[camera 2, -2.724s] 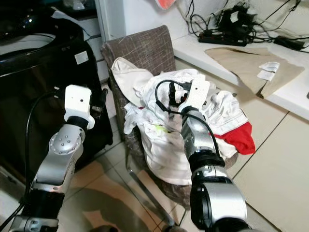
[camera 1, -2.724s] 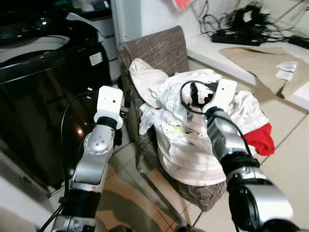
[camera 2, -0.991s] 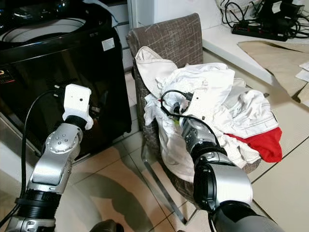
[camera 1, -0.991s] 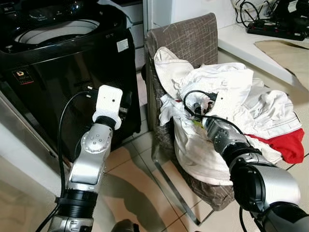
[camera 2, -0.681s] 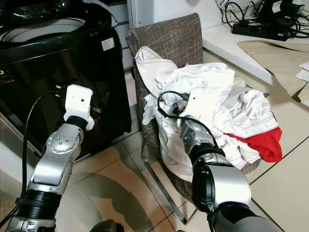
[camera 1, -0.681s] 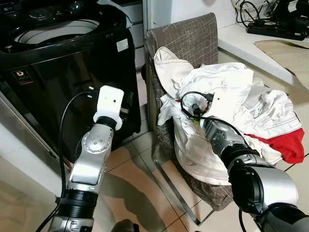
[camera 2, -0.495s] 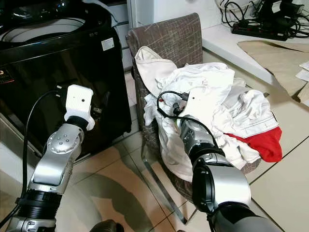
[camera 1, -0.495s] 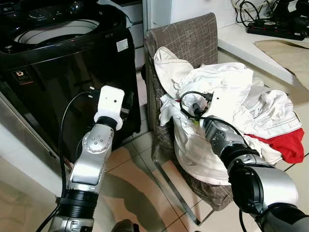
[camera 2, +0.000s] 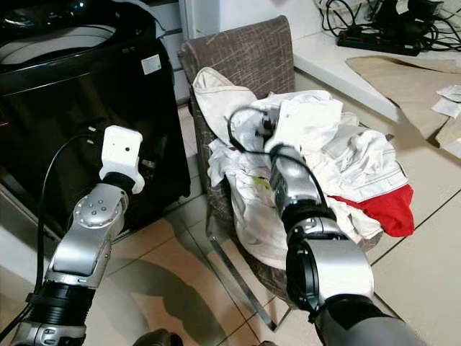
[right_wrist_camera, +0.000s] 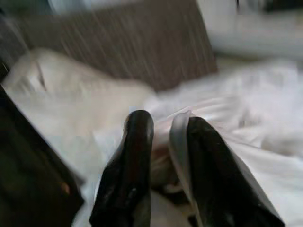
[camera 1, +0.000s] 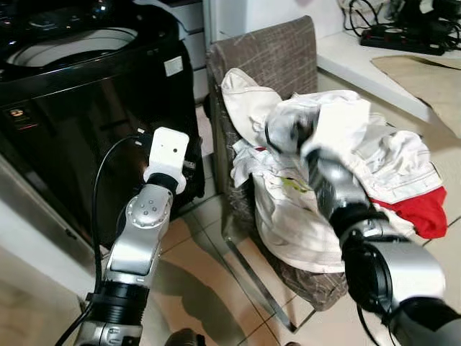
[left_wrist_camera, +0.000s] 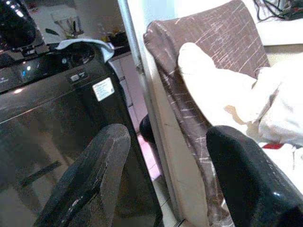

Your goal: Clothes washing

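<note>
A brown woven chair (camera 1: 270, 54) is standing on the pale tiled floor (camera 1: 194, 281), just beside a black washing machine (camera 1: 86, 108). A heap of white clothes (camera 2: 317, 166) is lying on its seat and leaning against its back, spilling over the front edge. A red garment (camera 2: 385, 205) is sticking out from under the heap at the side away from the washing machine.
</note>
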